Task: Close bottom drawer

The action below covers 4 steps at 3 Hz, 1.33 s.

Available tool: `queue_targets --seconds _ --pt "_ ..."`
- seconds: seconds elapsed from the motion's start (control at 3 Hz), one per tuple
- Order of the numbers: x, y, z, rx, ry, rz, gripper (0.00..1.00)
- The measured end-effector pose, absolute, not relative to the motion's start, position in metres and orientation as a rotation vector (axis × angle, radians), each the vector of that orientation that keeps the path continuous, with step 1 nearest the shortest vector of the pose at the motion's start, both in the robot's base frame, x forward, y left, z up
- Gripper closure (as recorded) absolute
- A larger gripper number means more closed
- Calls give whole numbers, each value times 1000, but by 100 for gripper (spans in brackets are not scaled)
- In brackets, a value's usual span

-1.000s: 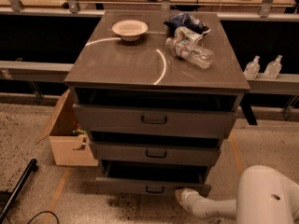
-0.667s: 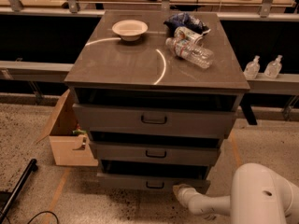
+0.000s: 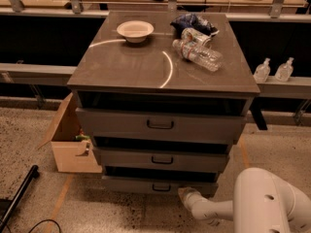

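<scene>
The tool (image 3: 186, 194) sits low, against the right end of the bottom drawer (image 3: 141, 184); whether it is open or closed cannot be told. The slim dark grey drawer, lowest of three, has a small black bar handle (image 3: 161, 188) and stands slightly out. A cardboard box (image 3: 73, 147) stands to the left; a bowl (image 3: 135, 30) and a plastic bottle (image 3: 201, 56) rest on the surface (image 3: 131, 69).

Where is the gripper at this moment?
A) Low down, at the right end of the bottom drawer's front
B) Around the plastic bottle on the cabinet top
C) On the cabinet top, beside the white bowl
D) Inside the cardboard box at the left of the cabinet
A: the gripper is near the floor, at the right end of the bottom drawer front, just right of its handle.
</scene>
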<state>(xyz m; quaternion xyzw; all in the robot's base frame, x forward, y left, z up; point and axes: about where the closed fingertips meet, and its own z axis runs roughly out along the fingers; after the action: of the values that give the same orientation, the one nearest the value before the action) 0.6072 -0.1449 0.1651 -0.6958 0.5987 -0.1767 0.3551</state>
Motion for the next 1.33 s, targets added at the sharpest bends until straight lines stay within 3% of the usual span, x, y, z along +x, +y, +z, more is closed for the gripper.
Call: queue_targets --seconds 1.33 --pt "623 -146 178 -1733 1528 -530 100"
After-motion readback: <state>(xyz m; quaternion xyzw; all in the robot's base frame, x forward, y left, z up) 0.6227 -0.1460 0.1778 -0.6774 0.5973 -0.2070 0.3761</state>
